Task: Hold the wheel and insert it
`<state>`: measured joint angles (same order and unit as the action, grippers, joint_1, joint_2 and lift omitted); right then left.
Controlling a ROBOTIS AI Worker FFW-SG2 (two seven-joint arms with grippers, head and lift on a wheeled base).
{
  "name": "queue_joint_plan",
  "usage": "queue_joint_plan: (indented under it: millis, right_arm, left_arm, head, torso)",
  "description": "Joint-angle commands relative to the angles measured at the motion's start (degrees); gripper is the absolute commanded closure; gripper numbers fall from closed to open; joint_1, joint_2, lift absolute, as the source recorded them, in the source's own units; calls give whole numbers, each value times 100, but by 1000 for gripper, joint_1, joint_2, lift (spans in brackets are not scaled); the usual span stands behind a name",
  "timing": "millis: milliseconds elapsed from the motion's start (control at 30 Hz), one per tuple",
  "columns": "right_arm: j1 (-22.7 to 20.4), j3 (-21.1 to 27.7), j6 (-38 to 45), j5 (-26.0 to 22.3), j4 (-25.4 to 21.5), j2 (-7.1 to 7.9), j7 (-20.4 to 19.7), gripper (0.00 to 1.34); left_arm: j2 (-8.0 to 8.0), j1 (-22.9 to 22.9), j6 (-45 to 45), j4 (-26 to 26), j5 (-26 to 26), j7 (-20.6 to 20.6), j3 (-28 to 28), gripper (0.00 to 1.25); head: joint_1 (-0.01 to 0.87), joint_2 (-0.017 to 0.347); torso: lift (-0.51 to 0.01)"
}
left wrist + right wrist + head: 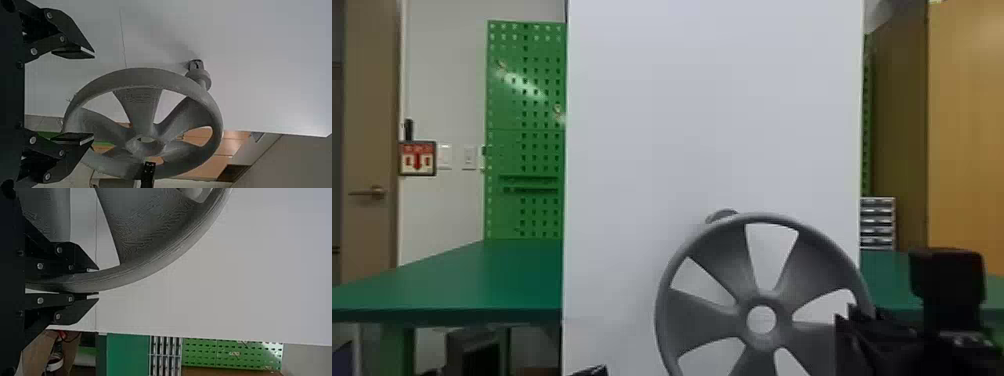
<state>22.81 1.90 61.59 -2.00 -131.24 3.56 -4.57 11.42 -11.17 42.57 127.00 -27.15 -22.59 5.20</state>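
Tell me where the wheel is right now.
In the head view, the wheel is low and right of centre, in front of the white board, its rim between the fingers of the right gripper.

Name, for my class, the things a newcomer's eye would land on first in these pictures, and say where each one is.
First comes the big grey spoked wheel, low and right of centre in the head view, its rim clamped by the right gripper. Behind it rises a tall white board. Bright green then catches the eye: a pegboard and a table left of the board.
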Motion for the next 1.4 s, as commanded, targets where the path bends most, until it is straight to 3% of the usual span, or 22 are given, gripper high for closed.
queue_joint_plan:
  millis: [0, 133, 733, 967, 1367]
  right_arm:
    - [232, 3, 327, -11, -24, 39, 0, 1062]
    - [364, 21, 424, -2, -24, 13, 0, 1062]
    - [1384, 74, 1206, -55, 64, 197, 0, 1062]
    - [1726, 144, 1303, -380, 327, 268, 0, 1062]
    - [2034, 74, 1312, -336, 468, 320, 0, 1062]
  left_arm:
    - [1, -17, 6, -9, 8, 18, 42, 502]
    - [1, -34, 14, -18, 8, 27, 68, 502]
    - [9, -157, 23, -158, -36, 27, 279, 502]
    - [44, -219, 23, -228, -71, 44, 358, 502]
    - [80, -272, 23, -272, -115, 62, 438, 502]
  head:
    - [0, 12]
    - [0, 12]
    - [0, 12]
    - [0, 12]
    - [0, 12]
  torso:
    - [-492]
    - [-492]
    - [-492]
    - [-492]
    - [-492]
